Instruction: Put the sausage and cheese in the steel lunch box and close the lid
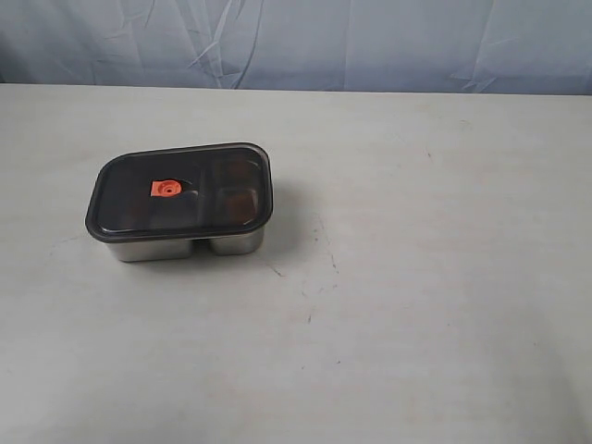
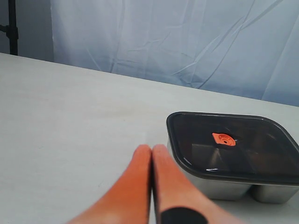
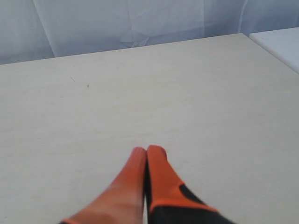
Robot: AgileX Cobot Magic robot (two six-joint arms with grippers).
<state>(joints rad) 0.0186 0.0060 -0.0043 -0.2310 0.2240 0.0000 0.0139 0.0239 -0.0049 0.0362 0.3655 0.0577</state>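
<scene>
A shiny rectangular stainless-steel lunch box (image 1: 176, 246) stands on the left half of the pale table (image 1: 425, 296), nearer its far edge. Its dark tinted see-through lid (image 1: 222, 185) sits flat on top, and the compartments beneath show through it. The orange-fingered left gripper (image 2: 152, 148) and right gripper (image 3: 146, 150) each have their jaws pressed together, holding nothing.

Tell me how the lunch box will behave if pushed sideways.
Low and wide, the lunch box likely slides rather than tips. Its shiny steel walls probably feel slippery and stiff. The lid sits flat on it; pushed there, it might shift.
</scene>
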